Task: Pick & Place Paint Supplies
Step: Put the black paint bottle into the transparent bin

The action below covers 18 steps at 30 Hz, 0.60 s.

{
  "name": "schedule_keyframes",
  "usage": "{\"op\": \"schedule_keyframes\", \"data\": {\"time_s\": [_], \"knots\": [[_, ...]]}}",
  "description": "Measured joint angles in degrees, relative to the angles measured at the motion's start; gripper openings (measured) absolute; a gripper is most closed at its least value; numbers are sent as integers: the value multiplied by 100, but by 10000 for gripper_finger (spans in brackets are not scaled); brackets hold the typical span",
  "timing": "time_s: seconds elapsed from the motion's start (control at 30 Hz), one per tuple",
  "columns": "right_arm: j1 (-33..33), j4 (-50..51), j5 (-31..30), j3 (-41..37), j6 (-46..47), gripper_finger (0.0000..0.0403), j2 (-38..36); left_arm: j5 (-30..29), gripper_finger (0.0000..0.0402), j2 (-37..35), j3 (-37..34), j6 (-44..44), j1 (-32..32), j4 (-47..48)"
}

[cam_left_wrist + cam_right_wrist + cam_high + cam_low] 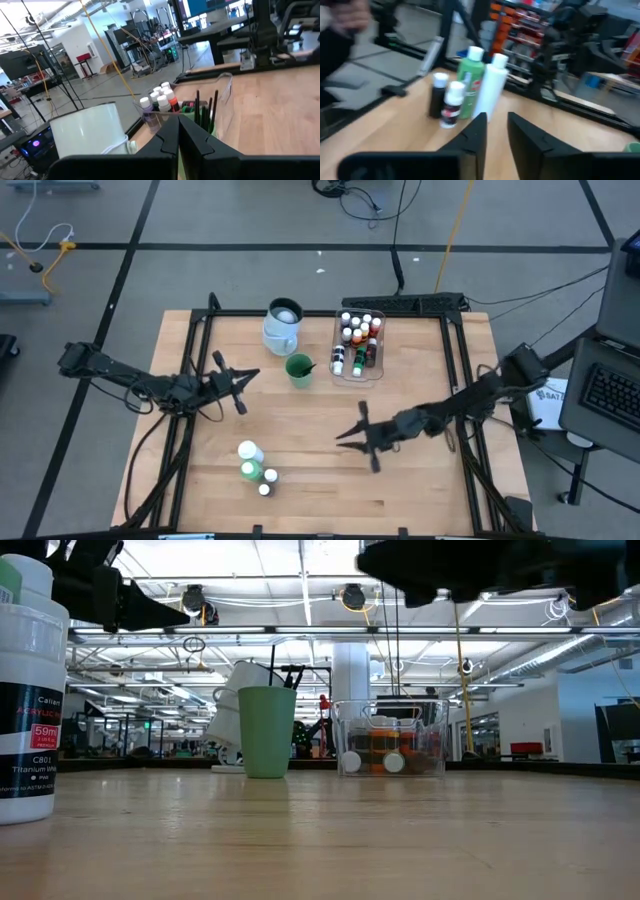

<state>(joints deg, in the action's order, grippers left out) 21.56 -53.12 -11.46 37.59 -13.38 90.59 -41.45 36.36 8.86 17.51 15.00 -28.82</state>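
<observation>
Closest to the low camera, a white bottle (28, 690) fills the picture's left edge; from above it stands with a green bottle (250, 470) and two tiny bottles (267, 482) near the table's front edge, left of centre. Bare wood (320, 500) lies open around this cluster. Right gripper (352, 433) hovers mid-table to the cluster's right, well apart, fingers slightly parted and empty; its wrist camera shows the four bottles ahead. Left gripper (252, 374) hangs farther back on the left, fingers pressed together, holding nothing. Beyond it stand a green cup (299, 369) with brushes (205, 112), a pale-blue jug (283, 325) and a clear tub (359, 344) of small paint bottles (358, 330) near the far edge. Only the low view shows the bottle's label.
</observation>
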Motion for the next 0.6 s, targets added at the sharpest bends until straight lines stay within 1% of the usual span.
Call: {"op": "schedule_keyframes", "data": {"time_s": [0.07,0.13,0.23,0.3,0.37,0.43,0.5,0.6], "knots": [[109,66,-459,353,15,98,407,0,5,2,0,-2,0,98],[145,115,-759,680,112,123,789,1,5,0,0,-38,0,172],[120,194,-786,1296,416,159,1270,5,6,2,0,-204,2,214],[99,502,-786,1810,533,178,1543,105,5,0,0,-359,13,210],[84,955,-785,2312,539,192,1790,330,5,0,0,-414,13,226],[61,1323,-677,2837,540,202,2035,576,6,0,0,-413,13,290],[1,1582,-341,3285,614,209,2252,729,5,2,0,-371,13,387],[-116,1845,140,3860,852,217,2608,778,5,0,0,-202,13,462]]}}
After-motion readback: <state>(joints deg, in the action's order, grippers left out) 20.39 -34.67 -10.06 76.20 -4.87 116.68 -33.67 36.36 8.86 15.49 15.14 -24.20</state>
